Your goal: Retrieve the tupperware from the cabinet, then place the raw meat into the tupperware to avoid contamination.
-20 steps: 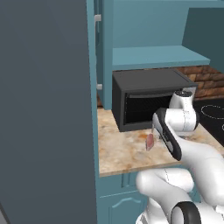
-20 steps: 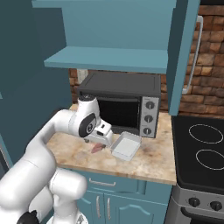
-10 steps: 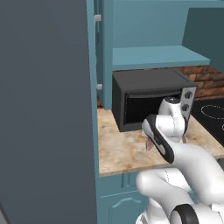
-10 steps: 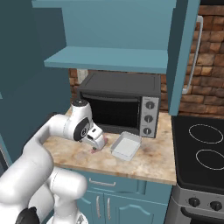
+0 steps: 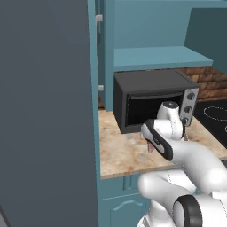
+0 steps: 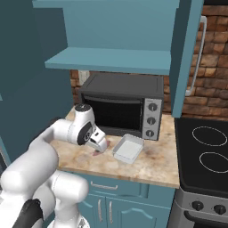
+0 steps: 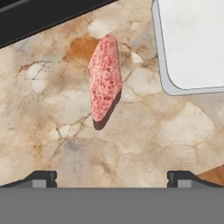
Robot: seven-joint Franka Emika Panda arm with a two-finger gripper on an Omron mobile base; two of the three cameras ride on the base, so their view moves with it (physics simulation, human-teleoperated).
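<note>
Table (image 7: 144,144): mottled beige stone look, smooth, veined. Raw meat (image 7: 105,78): pink-red, grainy, speckled surface. Tupperware (image 7: 192,43): pale translucent plastic, matt, smooth. Microwave (image 6: 122,104): dark matt casing, glossy black door. Cabinet (image 6: 111,60): teal painted finish, matt.

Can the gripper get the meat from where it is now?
Probably yes. The gripper is open and hangs just short of the meat, which lies bare on the counter. The tupperware sits apart beside it, so nothing blocks the way down.

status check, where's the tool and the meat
Tool open, just short of raw meat, not touching. Meat on counter beside empty tupperware. Nothing in the way.
</note>
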